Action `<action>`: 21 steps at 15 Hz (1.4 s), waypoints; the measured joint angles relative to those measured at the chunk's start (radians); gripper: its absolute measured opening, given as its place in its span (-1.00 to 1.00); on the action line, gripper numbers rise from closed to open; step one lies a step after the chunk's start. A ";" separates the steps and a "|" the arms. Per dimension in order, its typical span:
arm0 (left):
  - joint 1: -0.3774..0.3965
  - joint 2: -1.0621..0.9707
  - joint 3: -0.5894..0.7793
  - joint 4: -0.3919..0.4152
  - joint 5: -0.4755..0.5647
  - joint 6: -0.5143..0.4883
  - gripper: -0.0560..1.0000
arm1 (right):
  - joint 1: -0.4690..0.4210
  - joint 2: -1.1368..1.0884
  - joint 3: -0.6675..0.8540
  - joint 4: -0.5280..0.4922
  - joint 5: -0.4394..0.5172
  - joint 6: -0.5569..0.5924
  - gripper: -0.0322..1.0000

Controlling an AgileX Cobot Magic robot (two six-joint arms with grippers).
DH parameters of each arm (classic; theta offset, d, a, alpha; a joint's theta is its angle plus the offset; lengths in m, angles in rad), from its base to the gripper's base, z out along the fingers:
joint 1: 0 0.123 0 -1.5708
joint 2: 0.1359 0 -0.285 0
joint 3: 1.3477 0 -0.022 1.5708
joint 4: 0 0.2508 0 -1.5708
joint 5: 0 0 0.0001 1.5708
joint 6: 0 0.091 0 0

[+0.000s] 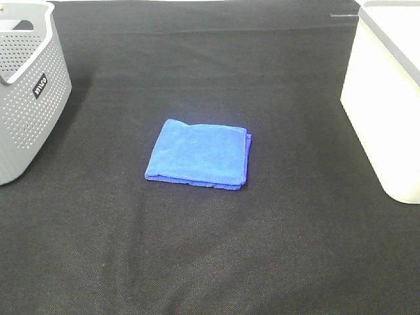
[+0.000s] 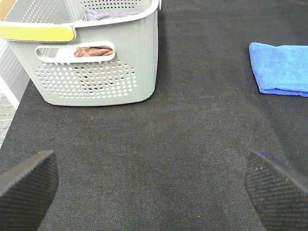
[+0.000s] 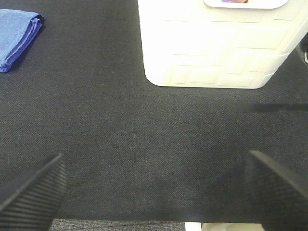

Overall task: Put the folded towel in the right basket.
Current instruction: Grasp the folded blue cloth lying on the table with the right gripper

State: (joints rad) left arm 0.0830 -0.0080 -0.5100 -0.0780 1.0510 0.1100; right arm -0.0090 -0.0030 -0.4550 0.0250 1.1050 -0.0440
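Neatly folded towel (image 1: pixel 198 155) (blue) lies on table (image 1: pixel 275 256)

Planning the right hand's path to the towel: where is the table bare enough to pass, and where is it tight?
Bare black cloth lies between the blue folded towel and the white basket, likewise between towel and grey perforated basket, and across the whole near strip. Nothing looks crowded; only the baskets' walls hem the sides.

— What stands before the left end effector (image 2: pixel 153 191)?
— Bare black woven surface (image 2: pixel 192 144) directly ahead; a grey perforated plastic basket (image 2: pixel 96 77) blocks the outer side.
— And the right end effector (image 3: pixel 154 191)?
— Open surface likewise just ahead; a white plastic basket (image 3: pixel 211 48) stands farther on, toward the outer side.
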 joint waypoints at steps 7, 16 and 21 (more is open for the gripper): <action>0.000 0.000 0.000 0.000 0.000 0.000 0.98 | 0.000 0.000 0.000 0.000 0.000 0.000 0.92; 0.000 0.000 0.000 0.000 0.000 0.000 0.98 | 0.000 0.000 0.000 0.000 0.000 0.000 0.92; 0.000 0.000 0.000 0.000 0.000 0.000 0.98 | 0.000 0.000 0.000 0.000 0.000 0.000 0.92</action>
State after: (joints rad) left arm 0.0830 -0.0080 -0.5100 -0.0780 1.0510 0.1100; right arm -0.0090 -0.0030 -0.4550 0.0250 1.1050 -0.0440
